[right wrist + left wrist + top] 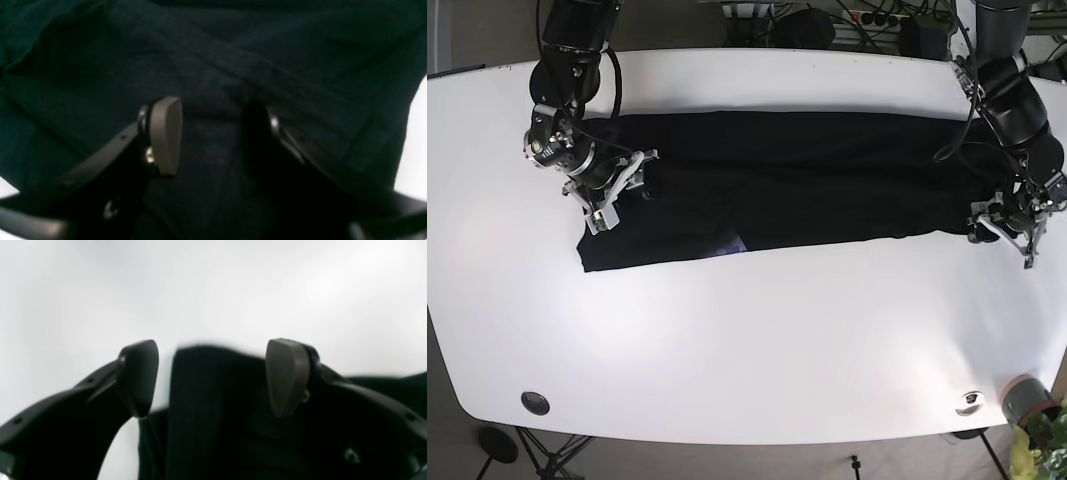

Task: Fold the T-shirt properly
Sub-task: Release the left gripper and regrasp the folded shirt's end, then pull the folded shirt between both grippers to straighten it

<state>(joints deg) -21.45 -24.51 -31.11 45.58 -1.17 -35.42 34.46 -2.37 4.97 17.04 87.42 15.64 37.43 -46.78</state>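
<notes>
- Nearest us, our left gripper (212,378) stands wide and holds nothing, a corner of the black T-shirt (787,180) between its pads.
- Our right gripper (217,133) is likewise spread above wrinkled cloth at the other end.
- The shirt lies as a long band across the far half of the white table (747,340).
- We judge both ends should be pinched at matching edges, taut, before lifting.
- We read no brand or writing.

The right gripper (213,133) is hovering with jaws apart over the dark, creased T-shirt (233,60), whose fabric is filling the frame; white table (417,143) is showing at right
</notes>
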